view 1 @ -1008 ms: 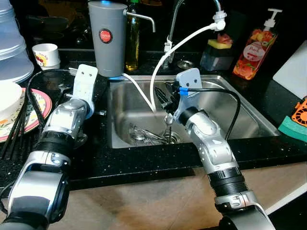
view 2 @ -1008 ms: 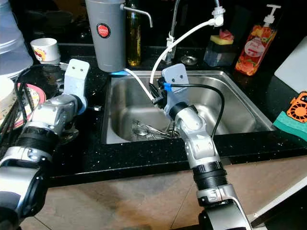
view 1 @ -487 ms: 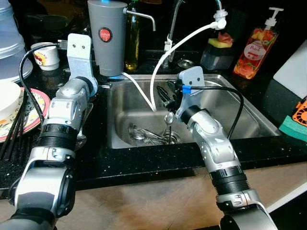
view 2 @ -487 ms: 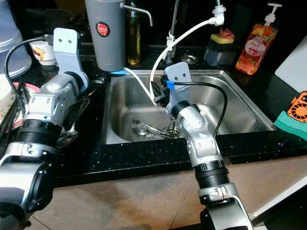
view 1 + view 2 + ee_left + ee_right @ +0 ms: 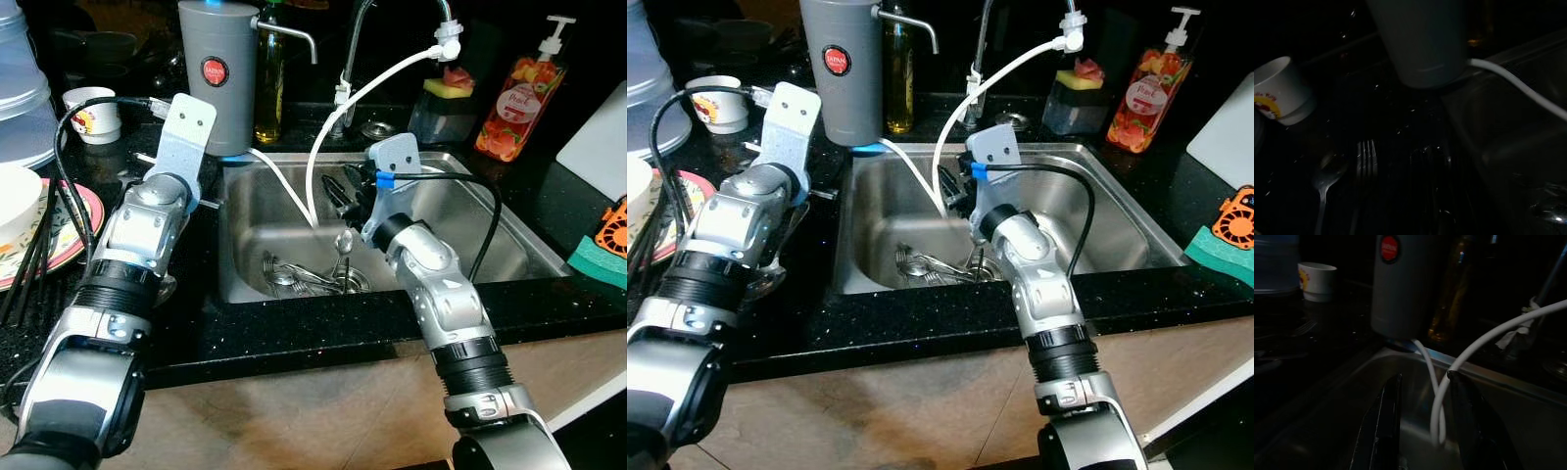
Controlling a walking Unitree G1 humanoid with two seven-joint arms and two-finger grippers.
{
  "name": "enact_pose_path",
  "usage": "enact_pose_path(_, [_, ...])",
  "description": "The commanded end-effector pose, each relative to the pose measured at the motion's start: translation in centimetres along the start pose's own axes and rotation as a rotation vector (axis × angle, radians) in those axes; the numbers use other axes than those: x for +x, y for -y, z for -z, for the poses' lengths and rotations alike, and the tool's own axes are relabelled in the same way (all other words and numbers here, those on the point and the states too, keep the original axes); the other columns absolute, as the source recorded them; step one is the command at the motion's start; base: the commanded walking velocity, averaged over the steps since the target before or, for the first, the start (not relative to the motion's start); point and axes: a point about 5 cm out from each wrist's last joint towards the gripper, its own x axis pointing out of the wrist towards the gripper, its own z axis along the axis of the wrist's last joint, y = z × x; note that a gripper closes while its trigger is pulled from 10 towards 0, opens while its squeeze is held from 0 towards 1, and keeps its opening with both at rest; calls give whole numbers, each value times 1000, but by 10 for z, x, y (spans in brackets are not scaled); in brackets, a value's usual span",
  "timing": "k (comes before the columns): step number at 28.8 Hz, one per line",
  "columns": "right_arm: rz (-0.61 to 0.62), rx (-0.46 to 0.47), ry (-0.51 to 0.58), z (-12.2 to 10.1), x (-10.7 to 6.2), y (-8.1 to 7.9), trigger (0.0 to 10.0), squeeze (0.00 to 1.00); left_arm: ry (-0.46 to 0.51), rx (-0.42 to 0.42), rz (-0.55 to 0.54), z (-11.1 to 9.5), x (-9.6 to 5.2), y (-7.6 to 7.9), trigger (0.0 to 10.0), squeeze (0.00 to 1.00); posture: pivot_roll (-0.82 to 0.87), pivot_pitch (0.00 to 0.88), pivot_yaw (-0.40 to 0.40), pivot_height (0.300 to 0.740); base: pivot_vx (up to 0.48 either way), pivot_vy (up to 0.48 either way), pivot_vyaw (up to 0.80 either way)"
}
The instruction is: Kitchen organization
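Left arm is swinging back toward the sink after lifting toward the cup half a second ago; cannot tell how its fingers are set. Fork and a spoon are lying on the counter just ahead of it, likely already sorted out. Right gripper is barely rising over the sink, fingers apart with nothing between them, hose hanging behind. Second spoon is standing just under it, handle down in the cutlery pile. Grasp looks not yet made, so more cutlery is waiting.
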Motion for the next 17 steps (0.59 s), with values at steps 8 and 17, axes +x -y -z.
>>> enact_pose_path(8, [-12, 10, -13, 2, -2, -1, 10000, 0, -80, -53, 26, 16, 0, 5, 10000, 1000, -36, 117, -46, 740, 0, 0, 0])
enact_pose_path(17, [-42, -11, -20, 1, -4, -2, 10000, 0, -192, 10, -3, 23, -16, -8, 10000, 345, -31, 122, -46, 740, 0, 0, 0])
